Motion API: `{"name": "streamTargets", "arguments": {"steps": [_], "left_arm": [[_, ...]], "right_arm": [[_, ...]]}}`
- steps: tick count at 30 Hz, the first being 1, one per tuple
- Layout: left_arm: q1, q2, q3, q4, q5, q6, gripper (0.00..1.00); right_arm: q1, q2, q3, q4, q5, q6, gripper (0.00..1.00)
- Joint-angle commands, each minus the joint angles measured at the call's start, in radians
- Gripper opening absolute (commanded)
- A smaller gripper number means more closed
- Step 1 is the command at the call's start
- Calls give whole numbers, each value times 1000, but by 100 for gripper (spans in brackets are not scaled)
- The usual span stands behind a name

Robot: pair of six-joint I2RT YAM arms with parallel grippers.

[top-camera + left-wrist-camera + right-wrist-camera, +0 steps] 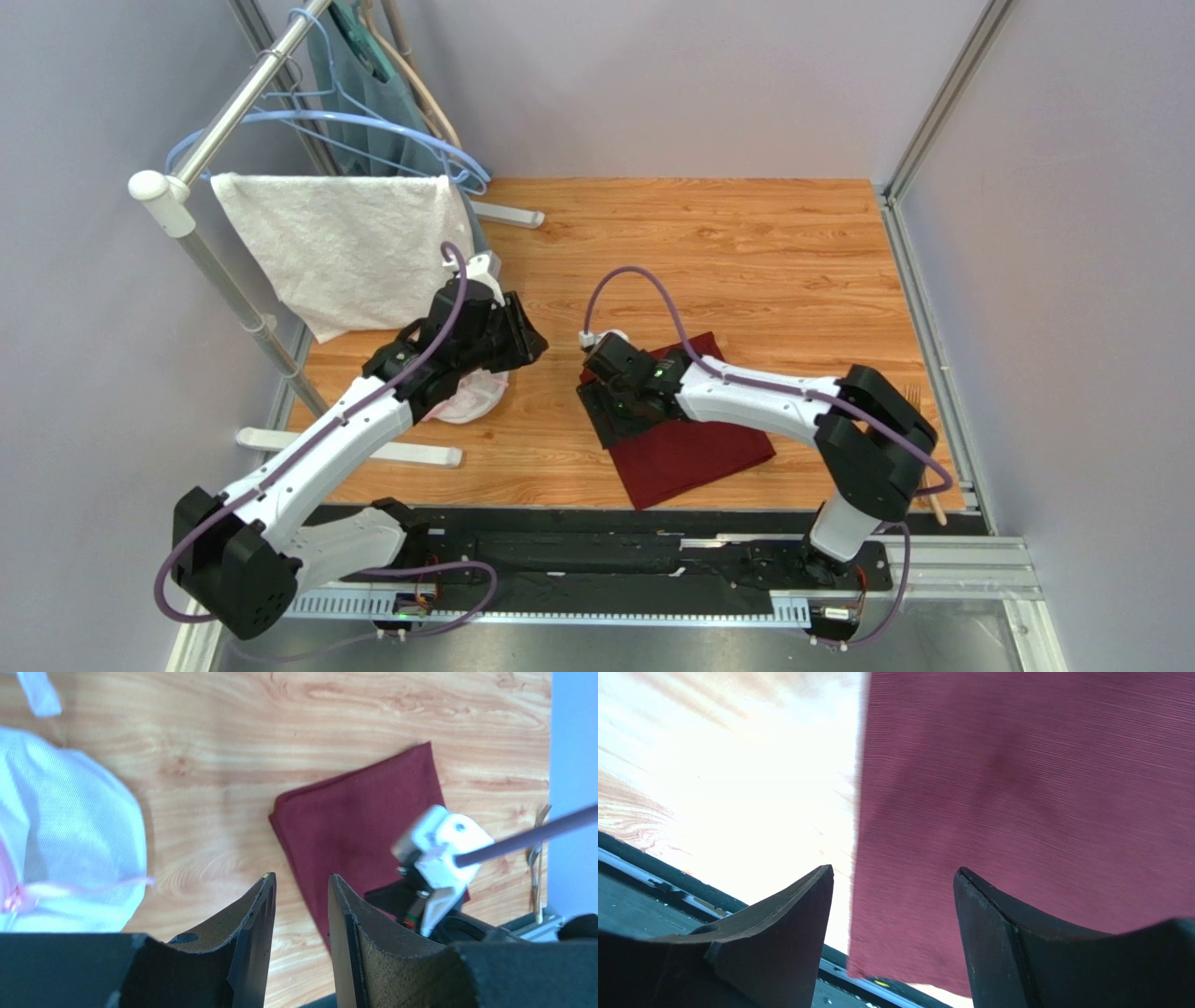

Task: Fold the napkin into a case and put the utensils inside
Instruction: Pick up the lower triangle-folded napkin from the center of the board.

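Note:
The maroon napkin [701,445] lies folded flat on the wooden table, right of centre. My right gripper [619,403] hovers over the napkin's left end. In the right wrist view it [892,875] stands open, with the cloth [1018,798] spread below and nothing between the fingers. My left gripper [529,340] hangs above bare wood to the left of the napkin [358,826]. It [300,882] is open and empty. The utensils [538,855] lie by the table's right edge. The right arm's elbow partly hides them in the top view, where a tan handle end [937,507] shows.
A white textured towel [351,245] hangs on a rack at the back left, with blue hangers [393,133] behind it. The rack's foot [351,448] lies on the table. A white mesh cloth [474,399] [63,826] sits under the left arm. A metal rail [926,308] borders the right side.

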Motion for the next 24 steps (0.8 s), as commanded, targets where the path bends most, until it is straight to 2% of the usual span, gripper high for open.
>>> {"name": "streamTargets", "arguments": {"steps": [1,7,13,16,19,22,23,24], "left_arm": [[4,-68,-34,-33,-8,-5,42],[4,-80,-73,-14,34,-8,40],[5,-80,-108,16,64,-14,40],[5,-77,-110,14,67,-9,40],[5,-74,-114,13,76,-3,40],[7,-73,-131,14,73,1,41],[11,-71,-136,16,76,0,41],[13,-65,-140,20,85,3,43]], "right_arm": [[50,84,91,-15,89,12,66],[101,166,127,-15,117,41,62],[119,203,72,0,158,73,56],[118,216,55,17,155,79,50],[118,230,42,34,143,94,40],[119,250,47,23,157,116,26],[118,253,58,19,160,119,17],[118,255,62,17,164,121,13]]}}
